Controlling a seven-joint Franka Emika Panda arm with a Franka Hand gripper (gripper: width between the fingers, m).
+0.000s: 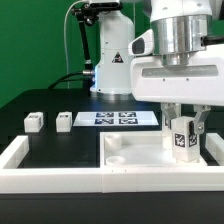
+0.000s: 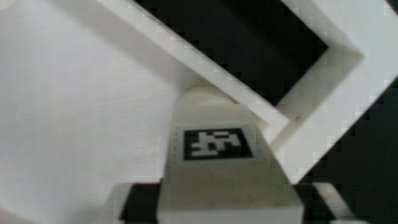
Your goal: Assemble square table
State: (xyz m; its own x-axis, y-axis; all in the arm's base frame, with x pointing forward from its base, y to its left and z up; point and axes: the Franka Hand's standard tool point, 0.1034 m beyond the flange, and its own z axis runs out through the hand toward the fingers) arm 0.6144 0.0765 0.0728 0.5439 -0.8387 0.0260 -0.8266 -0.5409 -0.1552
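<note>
**Seating a leg (image 1: 183,140) on the slab (image 1: 135,150): judging the work as barely begun.**

Clamping the leg between the closed fingers of the gripper (image 1: 183,128), holding it upright at the slab's corner toward the exterior view's right, long axis vertical, tag facing the exterior camera; not showing whether touching or already fixed. Leaving a second leg (image 1: 34,121) and a third leg (image 1: 65,121) loose on the table (image 1: 60,145), well apart from the slab, near the marker board (image 1: 120,118); showing no fourth leg.
</note>
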